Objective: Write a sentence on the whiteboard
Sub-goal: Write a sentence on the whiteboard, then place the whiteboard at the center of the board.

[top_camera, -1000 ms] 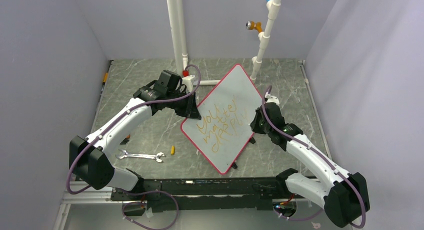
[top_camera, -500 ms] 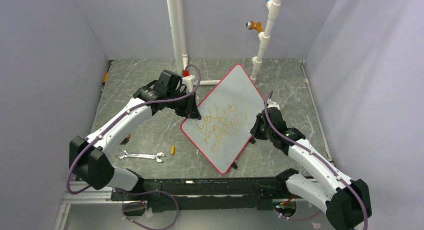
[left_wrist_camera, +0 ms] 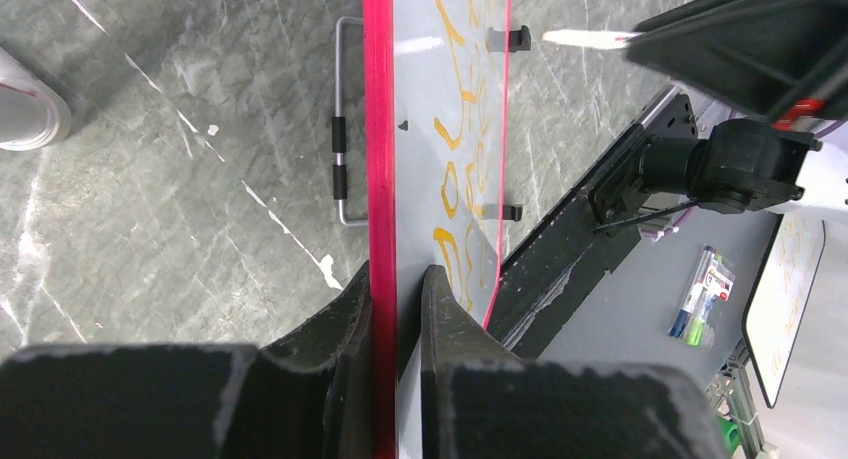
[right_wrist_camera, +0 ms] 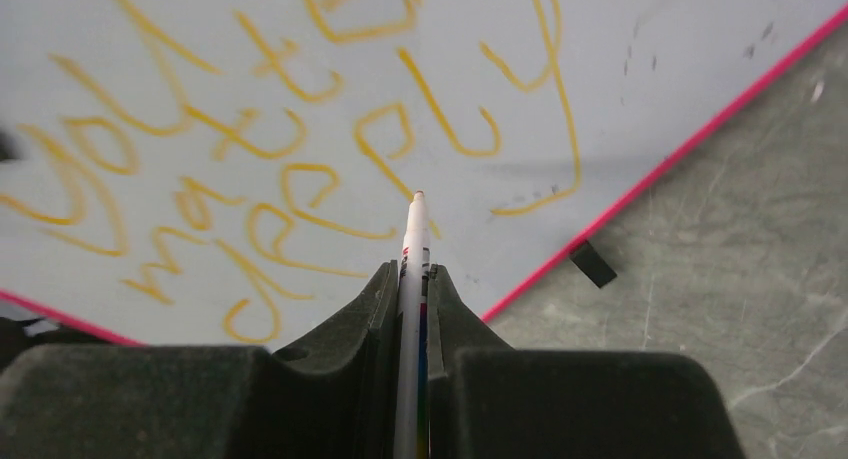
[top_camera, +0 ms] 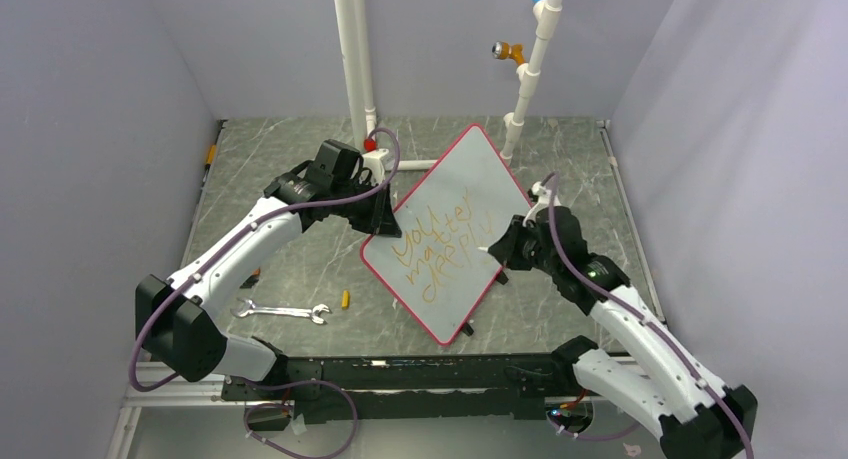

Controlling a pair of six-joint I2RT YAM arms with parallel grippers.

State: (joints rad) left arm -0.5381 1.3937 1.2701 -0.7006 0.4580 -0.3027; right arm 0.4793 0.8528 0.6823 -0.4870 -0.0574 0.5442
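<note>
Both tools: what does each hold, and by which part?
Left tool: the whiteboard, by its red rim. Right tool: a marker, by its barrel.

Red-rimmed pale whiteboard (top_camera: 468,171) bears orange-yellow sentence (top_camera: 438,249).

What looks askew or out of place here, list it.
The whiteboard sits cornerwise, rim clamped by the left gripper. A wrench, no use for writing, lies loose beside a small yellow piece.

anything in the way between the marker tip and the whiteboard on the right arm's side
Nothing visible. The marker held in the right tool points straight at the whiteboard, at the edge of the orange sentence. The left tool clamps the board's red rim at the opposite edge, well clear.
</note>
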